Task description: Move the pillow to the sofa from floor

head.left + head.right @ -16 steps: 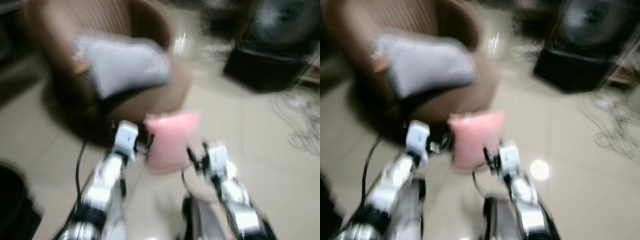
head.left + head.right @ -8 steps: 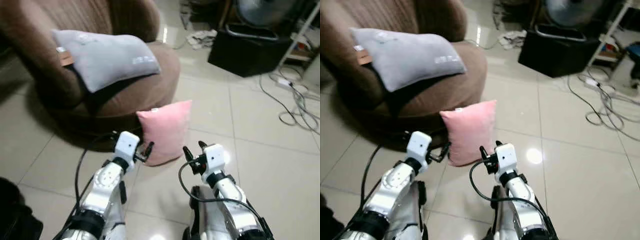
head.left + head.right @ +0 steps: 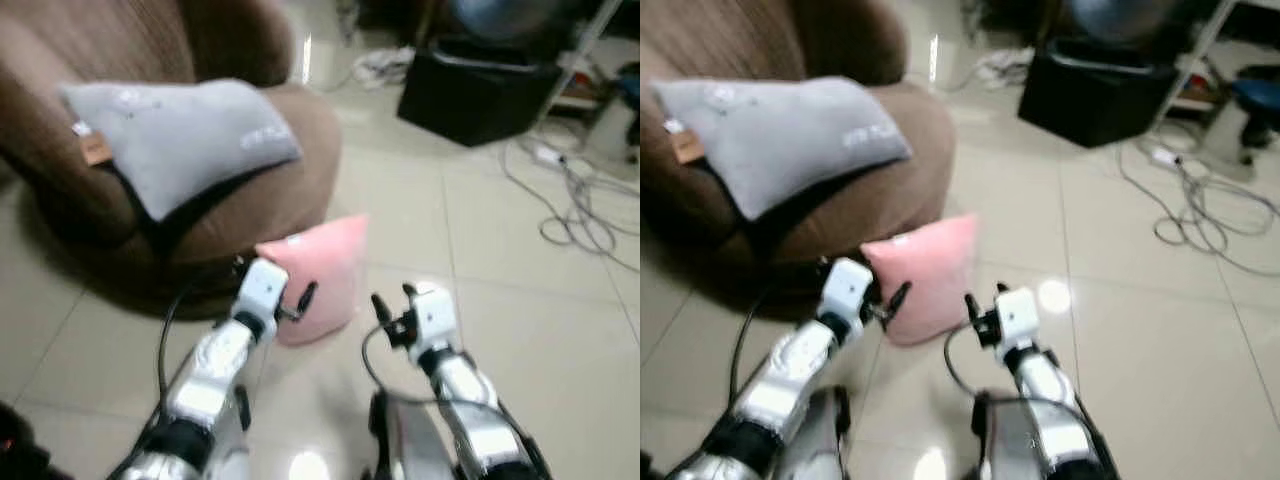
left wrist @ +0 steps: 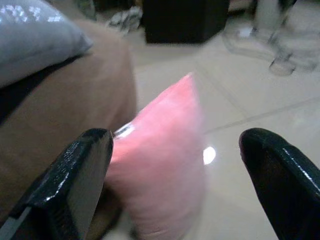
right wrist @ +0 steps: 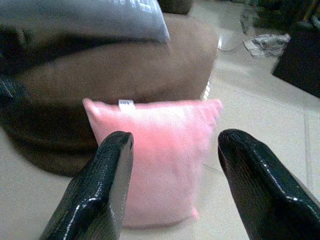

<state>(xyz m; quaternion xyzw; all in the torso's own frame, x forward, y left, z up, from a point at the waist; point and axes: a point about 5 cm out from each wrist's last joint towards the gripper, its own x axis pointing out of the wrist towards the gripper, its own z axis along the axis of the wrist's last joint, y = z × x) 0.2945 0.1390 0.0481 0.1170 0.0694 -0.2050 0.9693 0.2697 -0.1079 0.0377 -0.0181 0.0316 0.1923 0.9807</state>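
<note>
1. Claws first: the left claw [image 3: 293,303] hovers just beside the pink pillow's [image 3: 318,272] left edge, its black fingers [image 4: 75,185] spread apart with nothing between them.
2. Right claw [image 3: 392,303] sits near the pillow's right side, not touching it, fingers likewise parted and gripping nothing.
3. Pink pillow: a soft, plush square, standing upright on the tiled floor [image 3: 500,300] with a small white tag on its top edge, leaning against the base of the brown sofa [image 3: 250,190].
4. Behind the pillow, a grey cushion [image 3: 175,135] lies on the sofa seat.
5. Farther beyond the pillow, a black box [image 3: 480,90] and loose cables [image 3: 575,205] sit on the floor.
</note>
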